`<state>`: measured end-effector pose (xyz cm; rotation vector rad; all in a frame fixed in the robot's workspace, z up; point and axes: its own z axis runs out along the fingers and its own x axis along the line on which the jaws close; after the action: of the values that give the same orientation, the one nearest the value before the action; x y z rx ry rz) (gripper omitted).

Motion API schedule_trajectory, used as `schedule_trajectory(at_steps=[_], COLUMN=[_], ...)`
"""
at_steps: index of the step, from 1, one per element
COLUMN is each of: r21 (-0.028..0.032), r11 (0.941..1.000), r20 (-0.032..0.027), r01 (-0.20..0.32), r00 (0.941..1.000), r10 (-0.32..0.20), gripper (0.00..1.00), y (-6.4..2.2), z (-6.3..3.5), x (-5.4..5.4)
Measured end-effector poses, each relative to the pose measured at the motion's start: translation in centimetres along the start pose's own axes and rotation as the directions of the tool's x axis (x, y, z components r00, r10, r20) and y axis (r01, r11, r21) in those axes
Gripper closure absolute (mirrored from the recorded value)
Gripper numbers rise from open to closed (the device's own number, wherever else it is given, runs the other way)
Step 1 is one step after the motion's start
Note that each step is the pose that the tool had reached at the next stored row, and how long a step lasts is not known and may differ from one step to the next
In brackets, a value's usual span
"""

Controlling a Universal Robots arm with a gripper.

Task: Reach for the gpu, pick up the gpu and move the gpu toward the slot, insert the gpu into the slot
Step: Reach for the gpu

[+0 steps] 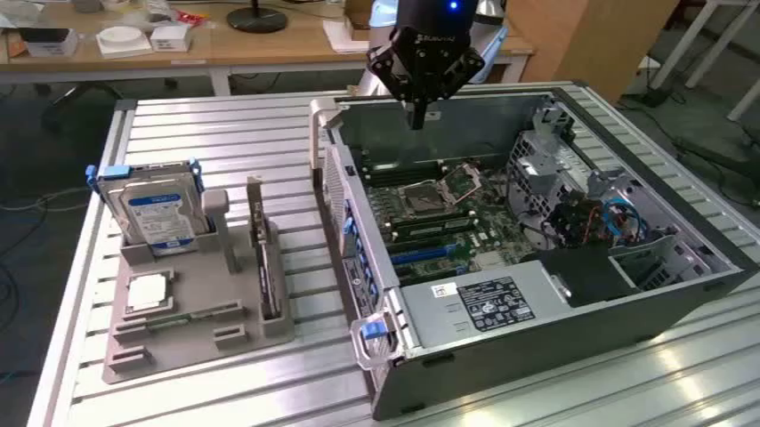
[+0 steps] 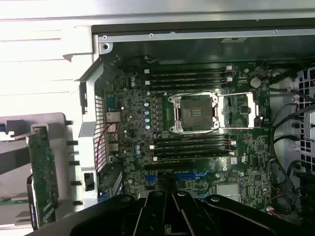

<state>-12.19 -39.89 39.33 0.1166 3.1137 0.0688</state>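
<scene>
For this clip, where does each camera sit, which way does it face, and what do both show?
Exterior view: off the arm, raised, looking down across the table at the open case; the gripper hangs above it.
Wrist view: on the wrist, looking straight down at the motherboard; the gripper's dark body shows.
Both share the motherboard, the slot and the gpu.
</scene>
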Motion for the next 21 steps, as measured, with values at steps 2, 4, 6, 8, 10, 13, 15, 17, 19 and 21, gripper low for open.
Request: schedule_trajectory(at_steps=[2,4,6,8,10,13,15,17,19,21], r21=[0.0000,0.0000,-0.0002,0.0000,-0.0001,-0.0001,0.0000,0.0000,0.0000,0.0000], r11=[1.0000,1.0000,1.0000,1.0000,1.0000,1.0000,1.0000,1.0000,1.0000,1.0000], r20=[0.0000,0.0000,0.0002,0.0000,0.0001,0.0000,0.0000,0.0000,0.0000,0.0000], r01=[0.000,0.000,0.000,0.000,0.000,0.000,0.000,0.000,0.000,0.000], r00=[1.0000,1.0000,1.0000,1.0000,1.0000,1.0000,1.0000,1.0000,1.0000,1.0000], r10=[0.000,0.000,0.000,0.000,0.000,0.000,0.000,0.000,0.000,0.000], gripper=[0.90,0.90,0.90,0.90,0.90,0.90,0.90,0.90,0.90,0.90], y=[0.00,0.00,-0.01,-0.02,-0.04,-0.05,-0.07,-0.08,-0.10,-0.12], z=[0.00,0.00,0.01,-0.01,-0.01,-0.02,-0.02,-0.02,-0.01,-0.01], x=[0.0,0.0,0.1,0.3,0.5,0.8,0.9,1.1,1.3,1.6])
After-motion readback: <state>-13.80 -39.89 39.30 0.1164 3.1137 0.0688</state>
